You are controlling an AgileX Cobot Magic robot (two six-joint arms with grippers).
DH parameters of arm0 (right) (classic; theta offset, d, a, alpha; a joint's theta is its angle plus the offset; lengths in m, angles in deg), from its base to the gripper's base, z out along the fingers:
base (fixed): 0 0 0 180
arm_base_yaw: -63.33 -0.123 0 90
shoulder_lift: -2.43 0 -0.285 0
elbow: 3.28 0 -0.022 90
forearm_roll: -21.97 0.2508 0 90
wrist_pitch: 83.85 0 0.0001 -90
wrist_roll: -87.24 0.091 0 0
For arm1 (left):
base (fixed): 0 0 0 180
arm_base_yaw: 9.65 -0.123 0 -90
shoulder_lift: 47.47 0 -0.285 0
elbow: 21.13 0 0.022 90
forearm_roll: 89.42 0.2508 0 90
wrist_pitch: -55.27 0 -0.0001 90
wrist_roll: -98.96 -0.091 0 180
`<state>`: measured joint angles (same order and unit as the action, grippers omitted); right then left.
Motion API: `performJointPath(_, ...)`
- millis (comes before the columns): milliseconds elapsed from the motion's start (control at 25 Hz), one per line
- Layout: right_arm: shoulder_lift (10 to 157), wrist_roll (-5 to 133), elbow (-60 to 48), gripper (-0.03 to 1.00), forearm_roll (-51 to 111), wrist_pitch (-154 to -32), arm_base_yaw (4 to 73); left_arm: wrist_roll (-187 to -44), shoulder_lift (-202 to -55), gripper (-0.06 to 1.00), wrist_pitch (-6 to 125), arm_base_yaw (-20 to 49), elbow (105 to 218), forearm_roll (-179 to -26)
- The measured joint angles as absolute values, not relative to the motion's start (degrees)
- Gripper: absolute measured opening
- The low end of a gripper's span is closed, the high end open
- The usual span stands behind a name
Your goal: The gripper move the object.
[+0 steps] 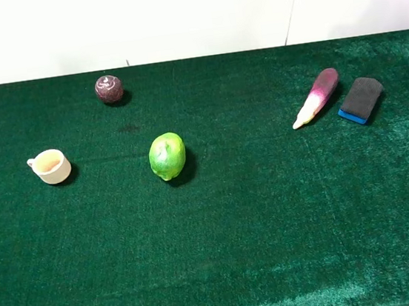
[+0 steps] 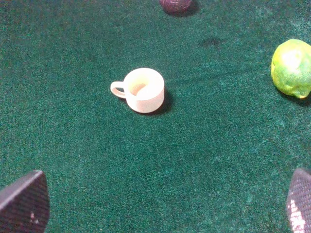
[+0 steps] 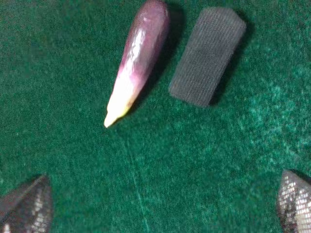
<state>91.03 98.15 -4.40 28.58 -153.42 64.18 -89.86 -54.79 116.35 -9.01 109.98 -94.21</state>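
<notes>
The object, a dark grey felt block with a thin blue base (image 1: 361, 99), lies flat at the right back of the green table, just right of a purple-white eggplant (image 1: 316, 97). In the right wrist view the block (image 3: 208, 56) and the eggplant (image 3: 138, 58) lie side by side, a little apart, well ahead of my right gripper (image 3: 160, 204). That gripper is open and empty, with only its fingertips (image 3: 24, 206) showing. My left gripper (image 2: 160, 204) is open and empty over bare cloth, short of a cream cup (image 2: 142, 90).
A green lime (image 1: 167, 156) sits left of the middle and also shows in the left wrist view (image 2: 291, 68). The cup (image 1: 50, 167) stands at the left. A dark purple round fruit (image 1: 109, 89) lies at the back left. The table's back edge meets a white wall.
</notes>
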Motion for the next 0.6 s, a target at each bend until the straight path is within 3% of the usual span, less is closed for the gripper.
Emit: performJointPath(600, 65.81, 93.07, 10.31, 0.69, 29.13, -153.60, 64.18, -89.86, -54.79, 0.99, 116.35, -9.01, 109.98, -94.21)
